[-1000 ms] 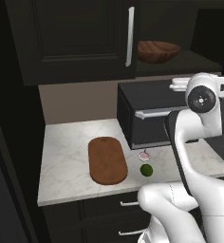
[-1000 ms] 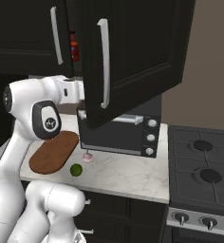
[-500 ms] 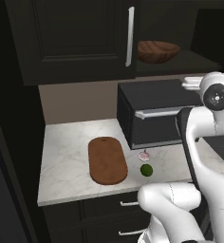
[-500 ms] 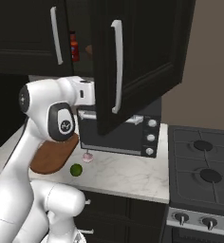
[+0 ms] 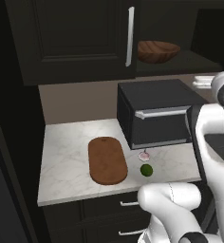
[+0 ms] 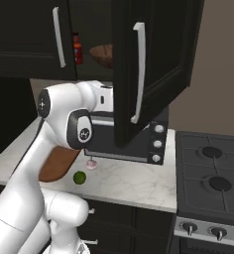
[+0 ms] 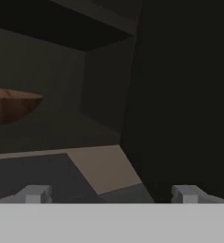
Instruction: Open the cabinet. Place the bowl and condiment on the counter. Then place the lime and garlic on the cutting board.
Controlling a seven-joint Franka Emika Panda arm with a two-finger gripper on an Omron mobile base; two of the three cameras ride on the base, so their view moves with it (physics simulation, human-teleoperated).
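1. Gripper (image 7: 111, 194) faced the open cabinet (image 6: 153, 64); you saw its jaws spread wide, pinching nothing.
2. The bowl (image 7: 12, 104) sat on the shelf, up and left of your fingertips (image 7: 35, 193), well apart.
3. Since a second earlier, your arm had swung rightward and the door stood wider.
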